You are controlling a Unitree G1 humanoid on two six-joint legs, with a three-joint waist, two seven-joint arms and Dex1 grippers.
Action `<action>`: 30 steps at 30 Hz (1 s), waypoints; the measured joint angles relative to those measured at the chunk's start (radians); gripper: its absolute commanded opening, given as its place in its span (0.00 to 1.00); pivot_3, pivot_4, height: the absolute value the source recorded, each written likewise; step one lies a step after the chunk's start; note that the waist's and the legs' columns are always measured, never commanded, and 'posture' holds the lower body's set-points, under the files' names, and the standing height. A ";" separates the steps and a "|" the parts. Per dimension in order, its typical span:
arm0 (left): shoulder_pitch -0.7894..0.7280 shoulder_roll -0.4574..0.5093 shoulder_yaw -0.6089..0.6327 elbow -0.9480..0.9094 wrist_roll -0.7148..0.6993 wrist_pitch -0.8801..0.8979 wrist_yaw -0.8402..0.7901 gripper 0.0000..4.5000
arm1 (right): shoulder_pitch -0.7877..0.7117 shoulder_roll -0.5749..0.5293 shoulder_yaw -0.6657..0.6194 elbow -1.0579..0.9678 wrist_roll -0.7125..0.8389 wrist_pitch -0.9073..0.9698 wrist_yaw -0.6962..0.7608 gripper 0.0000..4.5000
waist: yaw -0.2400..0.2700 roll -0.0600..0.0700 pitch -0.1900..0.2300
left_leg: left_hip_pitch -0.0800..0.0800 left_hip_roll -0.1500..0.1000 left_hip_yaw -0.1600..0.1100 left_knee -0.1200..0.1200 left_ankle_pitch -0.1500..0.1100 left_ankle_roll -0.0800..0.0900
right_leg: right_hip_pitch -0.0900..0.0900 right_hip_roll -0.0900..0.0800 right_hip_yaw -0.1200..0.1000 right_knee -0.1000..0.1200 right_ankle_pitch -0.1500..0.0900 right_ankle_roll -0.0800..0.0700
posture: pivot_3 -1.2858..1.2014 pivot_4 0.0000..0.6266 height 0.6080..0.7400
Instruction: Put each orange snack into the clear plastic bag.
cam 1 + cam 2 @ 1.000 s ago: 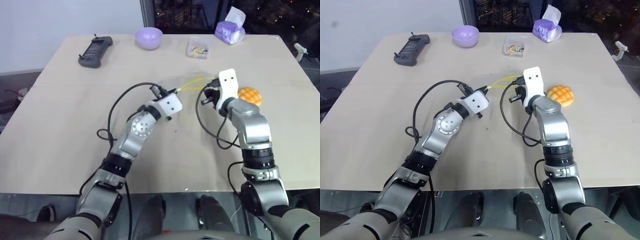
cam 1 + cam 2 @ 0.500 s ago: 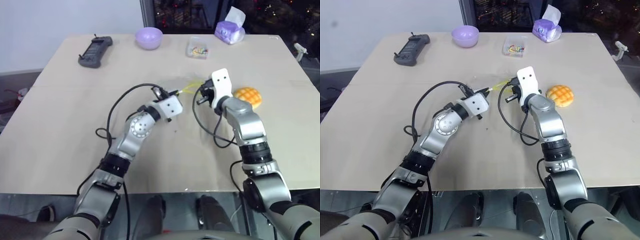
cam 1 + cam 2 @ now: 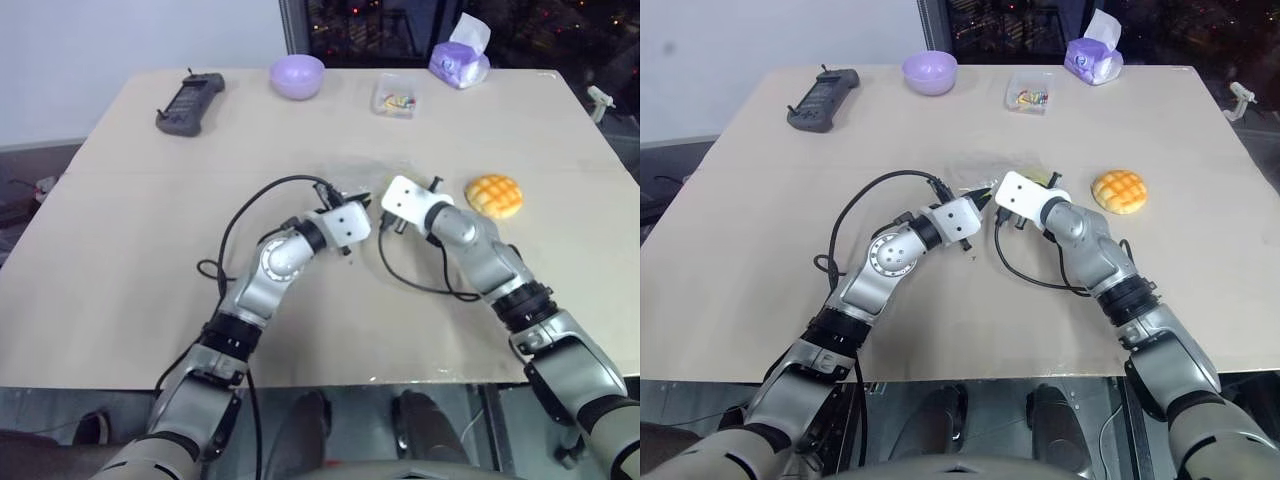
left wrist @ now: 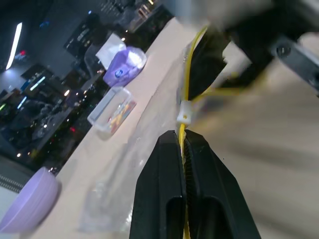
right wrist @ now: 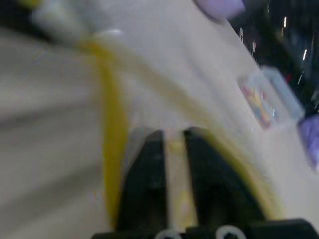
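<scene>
Right, bun: I see the orange snack [image 3: 494,195] lying alone on the tabletop [image 3: 120,250], just right of my right arm, touched by nothing.
Bag: the clear plastic bag [image 4: 124,174] lies mid-tabletop between both end effectors, its yellow seal strip [image 4: 185,89] raised.
Left end effector [image 4: 183,141]: pressed together, pinching the yellow strip.
Right end effector [image 5: 173,137]: fingers slightly apart, the yellow strip lying between them; whether they grip it I cannot tell.
Far edge: purple bowl [image 3: 298,75], small clear box [image 3: 395,97], tissue pack [image 3: 459,62], black controller [image 3: 190,102].
</scene>
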 measured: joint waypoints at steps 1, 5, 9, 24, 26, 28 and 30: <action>0.000 0.001 0.001 0.000 0.003 0.002 0.003 0.00 | -0.003 -0.005 0.006 0.011 -0.022 -0.030 -0.010 0.62 | 0.000 0.000 0.000 | 0.000 0.000 0.000 0.000 0.000 0.000 | 0.000 0.000 0.000 0.000 0.000 0.000 | 0.52 0.24 1.00; 0.000 0.002 0.005 0.000 0.026 0.023 0.030 0.00 | -0.025 -0.030 0.019 0.029 -0.094 -0.095 -0.034 0.91 | 0.002 0.000 0.000 | 0.000 0.000 0.000 0.000 0.000 0.000 | 0.000 0.000 0.000 0.000 0.000 0.000 | 0.52 0.24 1.00; 0.000 -0.002 0.011 0.000 0.049 0.058 0.067 0.00 | -0.033 -0.035 0.019 0.041 -0.138 -0.129 -0.040 0.99 | 0.002 0.000 0.000 | 0.000 0.000 0.000 0.000 0.000 0.000 | 0.000 0.000 0.000 0.000 0.000 0.000 | 0.52 0.24 1.00; -0.014 0.020 0.047 0.020 0.118 0.158 0.175 0.00 | 0.164 -0.078 -0.184 -0.305 0.188 0.002 0.264 0.99 | 0.006 0.000 0.000 | -0.001 0.000 -0.001 0.001 0.000 0.000 | 0.001 0.000 -0.001 0.000 0.000 0.000 | 0.52 0.24 1.00; -0.013 0.021 0.047 0.020 0.118 0.159 0.175 0.00 | 0.195 -0.068 -0.268 -0.348 0.265 0.087 0.267 0.99 | 0.006 0.000 0.000 | -0.001 0.000 -0.002 0.001 0.000 0.000 | 0.001 0.000 -0.001 0.000 0.000 0.000 | 0.52 0.24 1.00; -0.012 0.022 0.048 0.020 0.117 0.159 0.175 0.00 | 0.211 -0.073 -0.369 -0.353 0.320 0.183 0.240 0.99 | 0.007 0.000 0.000 | 0.000 0.000 -0.001 0.002 0.000 0.001 | 0.002 0.000 -0.001 0.000 0.000 0.000 | 0.52 0.24 1.00; -0.007 0.022 0.049 0.018 0.116 0.159 0.175 0.00 | 0.214 -0.071 -0.478 -0.314 0.369 0.259 0.184 0.99 | 0.008 -0.001 0.000 | 0.000 0.000 -0.001 0.002 -0.001 0.001 | 0.002 0.000 -0.001 0.001 0.000 0.000 | 0.52 0.24 1.00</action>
